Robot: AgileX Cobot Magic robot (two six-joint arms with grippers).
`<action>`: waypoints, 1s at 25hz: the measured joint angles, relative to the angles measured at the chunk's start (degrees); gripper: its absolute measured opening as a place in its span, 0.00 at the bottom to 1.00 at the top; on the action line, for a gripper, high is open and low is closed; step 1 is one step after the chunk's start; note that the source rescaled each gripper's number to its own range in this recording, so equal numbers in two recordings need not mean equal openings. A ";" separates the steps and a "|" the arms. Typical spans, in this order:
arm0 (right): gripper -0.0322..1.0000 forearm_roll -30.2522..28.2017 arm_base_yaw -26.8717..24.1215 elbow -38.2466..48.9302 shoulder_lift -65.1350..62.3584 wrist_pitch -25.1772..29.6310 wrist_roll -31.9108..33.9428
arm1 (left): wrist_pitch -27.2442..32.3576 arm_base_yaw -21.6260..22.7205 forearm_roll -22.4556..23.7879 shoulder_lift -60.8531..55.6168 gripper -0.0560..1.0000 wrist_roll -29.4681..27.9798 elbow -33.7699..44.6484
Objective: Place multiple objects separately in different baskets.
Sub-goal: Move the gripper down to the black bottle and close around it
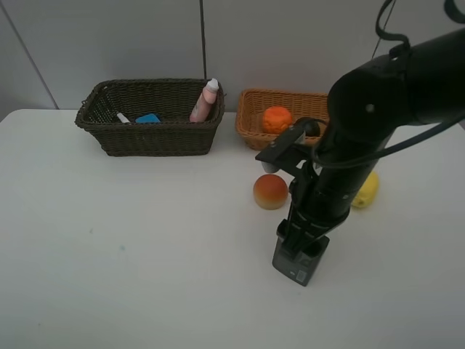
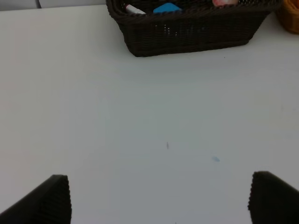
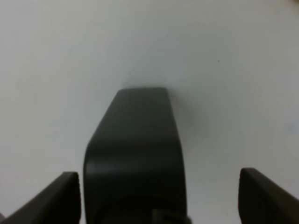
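Plastic, by the look: the dark bottle (image 1: 299, 260) stands upright on the worktop (image 1: 109, 254) near the peach (image 1: 270, 191). Right gripper (image 3: 159, 186) jaws straddle it part-open, unclosed; left gripper (image 2: 159, 196) jaws gape empty. Likely light, stiff, slick; pinch mid-body.

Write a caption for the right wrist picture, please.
Right gripper, jaws open, straddles a dark bottle on the white table.

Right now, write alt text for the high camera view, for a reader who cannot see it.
A black robot arm reaches down over a dark bottle standing on a white table, its open jaws either side of it. A peach and a lemon lie nearby; behind, a dark basket holds a pink bottle and a tan basket holds an orange.
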 joint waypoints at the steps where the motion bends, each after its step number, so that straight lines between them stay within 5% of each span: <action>1: 0.70 0.12 0.00 0.00 0.60 -0.43 0.00 | 0.00 0.00 0.00 0.00 1.00 0.00 0.00; 9: 0.59 0.65 0.00 0.00 3.13 -0.98 0.00 | 0.00 0.00 0.00 0.00 1.00 0.00 0.00; 12: 0.38 0.65 0.00 0.00 3.13 -0.93 0.12 | 0.00 0.00 0.00 0.00 1.00 0.00 0.00; 14: 0.11 1.10 0.05 0.00 3.13 -0.77 0.18 | 0.00 0.00 0.00 0.00 1.00 0.00 0.00; 21: 0.11 0.99 0.05 -0.19 3.13 0.14 0.25 | 0.00 0.00 0.00 0.00 1.00 0.00 0.00; 25: 0.11 0.43 0.05 -2.68 1.84 5.03 0.25 | 0.00 0.00 0.00 0.00 1.00 0.00 0.00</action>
